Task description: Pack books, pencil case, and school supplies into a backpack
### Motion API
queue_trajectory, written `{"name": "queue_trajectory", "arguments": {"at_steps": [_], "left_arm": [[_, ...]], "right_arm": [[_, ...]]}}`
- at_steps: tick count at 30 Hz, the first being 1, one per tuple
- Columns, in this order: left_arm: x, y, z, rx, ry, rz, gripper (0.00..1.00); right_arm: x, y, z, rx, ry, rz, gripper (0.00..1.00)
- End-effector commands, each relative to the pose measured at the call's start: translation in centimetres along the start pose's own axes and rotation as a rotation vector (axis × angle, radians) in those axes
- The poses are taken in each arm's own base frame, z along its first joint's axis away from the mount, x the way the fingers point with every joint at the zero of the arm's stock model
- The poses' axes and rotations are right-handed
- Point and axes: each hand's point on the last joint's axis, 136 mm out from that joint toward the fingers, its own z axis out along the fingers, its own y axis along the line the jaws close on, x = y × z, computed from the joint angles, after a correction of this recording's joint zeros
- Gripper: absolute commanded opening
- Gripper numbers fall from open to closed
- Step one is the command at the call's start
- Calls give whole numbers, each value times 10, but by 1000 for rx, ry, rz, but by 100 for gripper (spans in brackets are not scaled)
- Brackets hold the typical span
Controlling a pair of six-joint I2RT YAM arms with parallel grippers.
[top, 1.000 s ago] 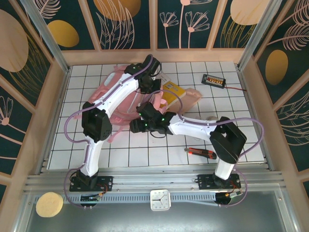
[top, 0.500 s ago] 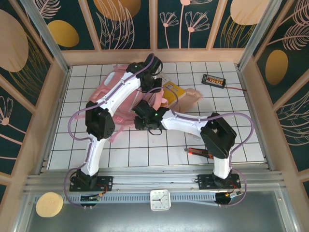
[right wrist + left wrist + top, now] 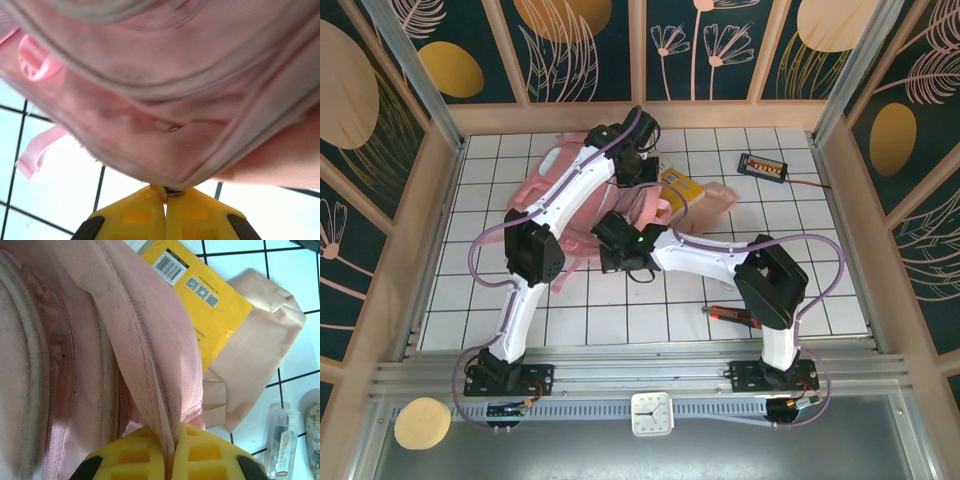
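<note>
The pink backpack [image 3: 565, 195] lies at the back left of the table. My left gripper [image 3: 635, 172] is shut on a raised fold of its zip seam [image 3: 167, 405], with the fabric pinched between the yellow fingertips [image 3: 135, 455]. My right gripper [image 3: 610, 240] is shut on the near edge of the backpack [image 3: 165, 100], with a small metal piece at the seam [image 3: 172, 191] between its tips. The yellow book [image 3: 200, 305] lies partly under the backpack's flap and on the pale-pink pencil case [image 3: 255, 355]. A small clear supply [image 3: 282, 440] lies beside the case.
A black wired box with orange buttons [image 3: 763, 167] sits at the back right. A red-and-black tool [image 3: 740, 317] lies near the right arm's base. A pink strap [image 3: 37, 152] trails onto the white tiles. Wooden walls close in the table.
My right gripper has moved down at the backpack's near edge and closed on it. The left arm has shifted the held seam slightly toward the back.
</note>
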Motion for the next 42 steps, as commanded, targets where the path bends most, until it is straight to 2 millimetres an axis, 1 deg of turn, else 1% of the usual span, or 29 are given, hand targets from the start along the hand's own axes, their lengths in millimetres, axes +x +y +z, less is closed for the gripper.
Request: {"name": "queue_trajectory", "arguments": {"at_steps": [1,4,10,12,13,14,15,18,20,23,24,27,29,31,32,33,34,35,37,39,42], "left_arm": [[-22,-32,-20,131,-74,-72,0],[-24,-36,-22,156,-76,-92,0],[-26,-41,-32,178,-86,-115,0],[-27,-43,-35,188,-89,-124,0],[-28,-44,-36,192,-92,-124,0],[-28,-44,-36,191,-94,-125,0],[-28,-43,-36,189,-95,-124,0],[-28,-44,-32,192,-90,-128,0],[-29,-45,-32,198,-95,-131,0],[-36,-43,-33,195,-116,-133,0],[-38,-41,-33,196,-118,-138,0],[-42,-38,-31,191,-129,-146,0],[-42,-41,-31,200,-129,-153,0],[-43,-44,-31,214,-128,-161,0],[-43,-47,-32,220,-131,-163,0],[-44,-49,-34,230,-134,-150,0],[-45,-46,-38,209,-145,-150,0],[-44,-46,-40,206,-147,-141,0],[-39,-45,-40,211,-128,-133,0],[-33,-44,-39,205,-109,-126,0],[-29,-40,-45,189,-114,-103,0]], "right_arm": [[21,35,6,-79,79,-72,0],[19,57,12,-155,79,-103,0],[-8,97,26,-359,12,-100,0],[-16,115,29,-437,2,-92,0],[-17,122,29,-464,8,-95,0],[-16,130,29,-488,18,-106,0],[-13,133,28,-495,28,-117,0],[2,138,26,-537,60,-104,0],[7,150,21,-606,65,-119,0],[15,170,11,-660,88,-202,0],[18,173,8,-671,100,-220,0],[26,173,4,-669,126,-245,0],[26,170,4,-650,133,-243,0],[24,174,5,-665,136,-232,0],[22,178,8,-677,133,-229,3],[20,180,10,-676,131,-226,14],[17,178,15,-668,128,-217,27],[14,175,17,-663,132,-199,38],[11,161,13,-637,119,-172,51],[14,144,-1,-633,93,-159,59],[27,115,-38,-642,52,-176,67]]}}
